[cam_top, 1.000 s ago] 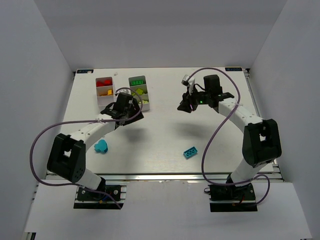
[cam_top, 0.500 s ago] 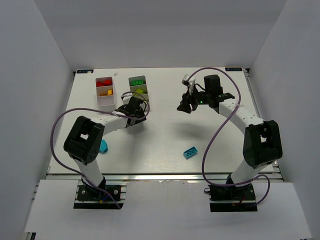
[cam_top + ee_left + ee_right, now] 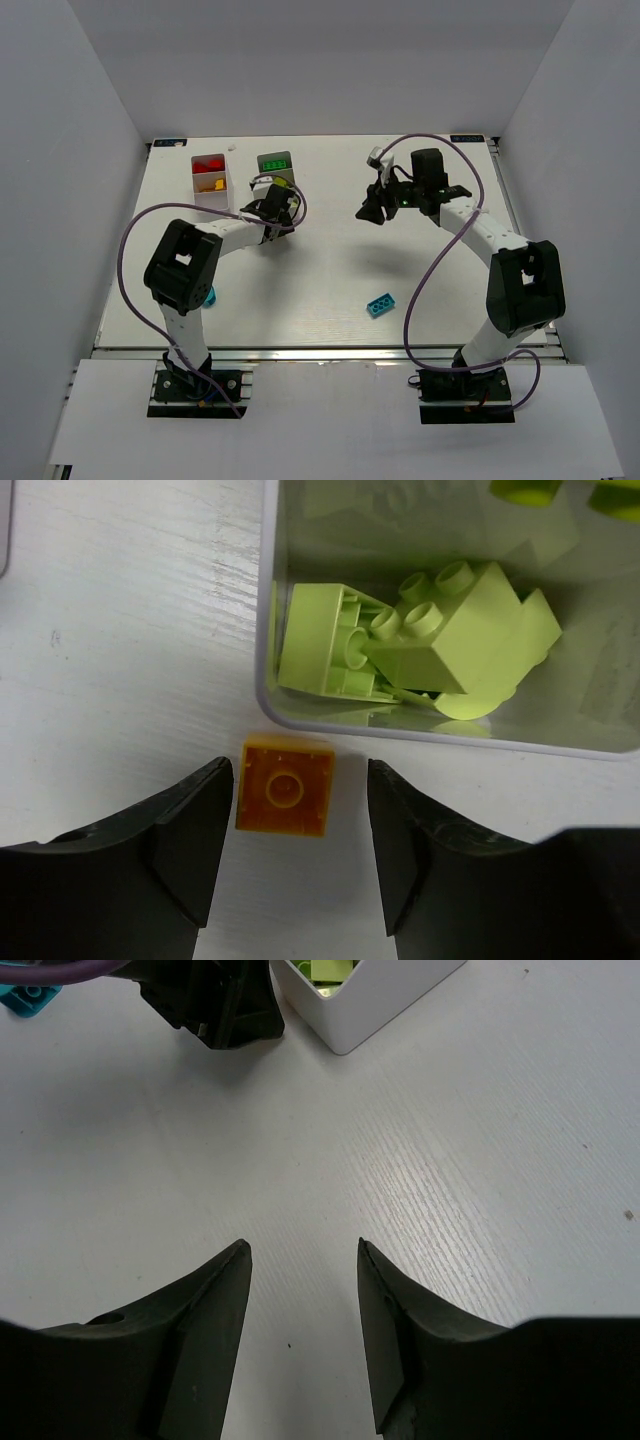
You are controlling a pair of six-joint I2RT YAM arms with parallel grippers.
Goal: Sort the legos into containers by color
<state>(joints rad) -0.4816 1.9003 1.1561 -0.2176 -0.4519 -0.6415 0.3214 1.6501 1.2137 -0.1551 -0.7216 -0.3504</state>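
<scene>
The white counter [image 3: 330, 260] carries two white trays along its far edge. The corner tray [image 3: 210, 201], nearest the far-left corner, holds red and orange bricks, and its compartment closest to the near edge looks bare. The inner tray [image 3: 450, 738] sits just beside it toward the middle and holds green and lime. The left arm [image 3: 180, 270] reaches to the near end of the inner tray. The right arm [image 3: 500, 250] hangs over bare counter toward the far edge, well apart from both trays. The left pincer [image 3: 298, 780] is low over the counter, its jaws at middling width straddling an orange brick [image 3: 285, 788] with a gap on each side, so nothing is gripped yet. That brick lies studs-down on the counter, just outside the wall of the compartment holding the lime bricks [image 3: 430, 640]. The right pincer [image 3: 301, 1250] stands open and empty. The step in hand looks like the pickup of this stray orange brick. The next move calls for closing squarely on it, lifting clear, and carrying it across to the orange compartment of the corner tray. The inner tray's wall is the main obstacle, since it is close enough that a fingertip or the rising brick could catch it. A cyan brick [image 3: 380, 304] waits toward the near edge, and a second cyan piece [image 3: 207, 295] is half hidden by the left arm.
</scene>
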